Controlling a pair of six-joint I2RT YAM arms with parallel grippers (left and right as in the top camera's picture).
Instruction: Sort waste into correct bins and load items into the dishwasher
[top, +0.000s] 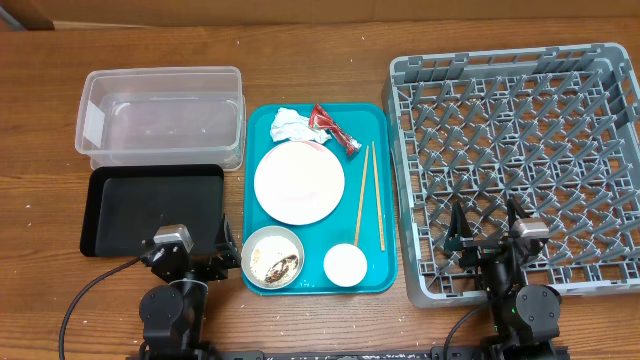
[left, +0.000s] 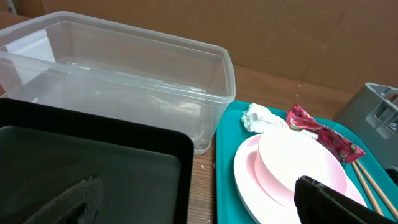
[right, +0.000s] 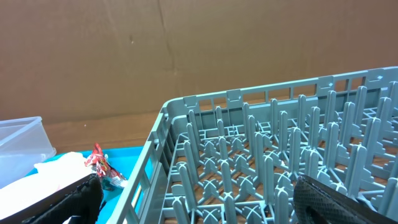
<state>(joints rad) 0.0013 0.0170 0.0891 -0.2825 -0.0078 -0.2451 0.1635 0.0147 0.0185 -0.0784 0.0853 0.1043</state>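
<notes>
A crumpled white napkin and a red wrapper lie at the far end of the teal tray. On it are also a pink plate, two chopsticks, a bowl with food scraps and a white cup. The clear tub and the black tray are to the left, and the grey dish rack is to the right. My left gripper is open and empty, over the black tray's right edge. My right gripper is open and empty over the rack's near left part.
The tub is empty, and so are the black tray and the rack. A brown cardboard wall stands behind the table. A strip of bare wood shows between the black tray and the teal tray.
</notes>
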